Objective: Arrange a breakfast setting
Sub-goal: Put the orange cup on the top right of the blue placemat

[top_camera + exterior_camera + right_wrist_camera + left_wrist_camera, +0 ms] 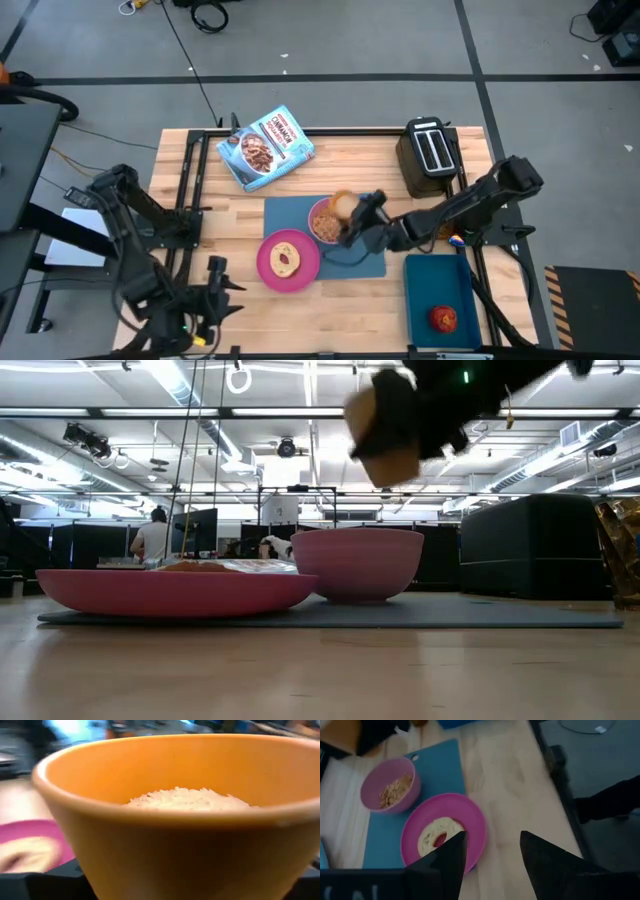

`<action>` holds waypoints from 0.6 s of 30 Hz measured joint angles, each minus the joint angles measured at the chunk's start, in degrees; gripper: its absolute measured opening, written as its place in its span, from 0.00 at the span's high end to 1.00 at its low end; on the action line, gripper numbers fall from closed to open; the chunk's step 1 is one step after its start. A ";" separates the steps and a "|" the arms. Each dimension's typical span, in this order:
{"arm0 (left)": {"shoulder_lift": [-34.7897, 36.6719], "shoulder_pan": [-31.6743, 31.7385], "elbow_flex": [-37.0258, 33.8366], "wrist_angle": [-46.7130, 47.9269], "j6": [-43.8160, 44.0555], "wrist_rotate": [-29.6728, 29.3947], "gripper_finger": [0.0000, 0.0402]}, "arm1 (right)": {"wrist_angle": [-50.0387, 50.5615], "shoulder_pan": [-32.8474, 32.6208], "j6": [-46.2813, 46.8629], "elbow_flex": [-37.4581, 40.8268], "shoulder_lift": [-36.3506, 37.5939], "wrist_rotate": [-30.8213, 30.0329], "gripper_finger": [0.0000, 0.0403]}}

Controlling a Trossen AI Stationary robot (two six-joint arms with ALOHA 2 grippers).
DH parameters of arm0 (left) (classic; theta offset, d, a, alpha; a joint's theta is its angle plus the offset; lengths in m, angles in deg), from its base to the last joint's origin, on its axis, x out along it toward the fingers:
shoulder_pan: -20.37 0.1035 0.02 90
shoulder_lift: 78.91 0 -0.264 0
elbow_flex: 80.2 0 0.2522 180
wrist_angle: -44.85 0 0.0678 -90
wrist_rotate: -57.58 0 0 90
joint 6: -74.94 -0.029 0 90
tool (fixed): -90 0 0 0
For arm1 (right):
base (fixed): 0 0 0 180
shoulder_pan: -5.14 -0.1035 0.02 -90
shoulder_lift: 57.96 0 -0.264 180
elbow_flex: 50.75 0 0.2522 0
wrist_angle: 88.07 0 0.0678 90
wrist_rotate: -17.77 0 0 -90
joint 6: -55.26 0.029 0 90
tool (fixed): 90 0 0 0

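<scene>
A blue mat (300,212) lies mid-table. On its near left part sits a pink plate (288,260) with a bagel (437,835) on it. A pink bowl (325,222) holding cereal stands on the mat beside the plate. My right gripper (360,218) is shut on an amber cup (343,203) holding something white, above the bowl's far right rim. In the low view the cup (385,430) hangs well above the bowl (357,563). My left gripper (492,855) stands open near the table's near left edge, by the plate (445,827), touching nothing. A red apple (444,318) lies in a dark blue tray (438,285). My right gripper holds the amber cup by its outer wall (100,870), low down, one finger (45,880) on either side. The fingers reach in nearly level from the table's right. The cup is lifted clear, mouth up, above the bowl.
A black toaster (432,150) stands at the far right and a cereal bag (265,148) lies at the far middle. The dark blue tray sits at the near right. Bare wood (350,320) shows between the plate and the tray.
</scene>
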 joint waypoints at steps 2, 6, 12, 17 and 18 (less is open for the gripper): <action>0.00 0.71 -1.74 -1.96 -0.02 0.06 0.52 | -0.53 2.25 4.73 3.63 1.53 -1.43 0.22; 0.09 1.97 -3.39 -3.84 0.00 1.09 0.52 | -0.05 6.36 8.43 9.42 3.40 0.55 0.22; 0.09 2.83 -3.59 -4.55 1.03 1.66 0.52 | -3.05 11.47 5.86 16.20 6.92 9.20 0.22; 0.09 2.48 -3.59 -5.28 0.93 1.78 0.52 | -16.15 13.61 2.18 23.67 8.56 15.86 0.22; 0.09 2.39 -3.59 -5.81 0.54 1.63 0.52 | -18.26 13.73 1.41 24.78 8.53 16.31 0.22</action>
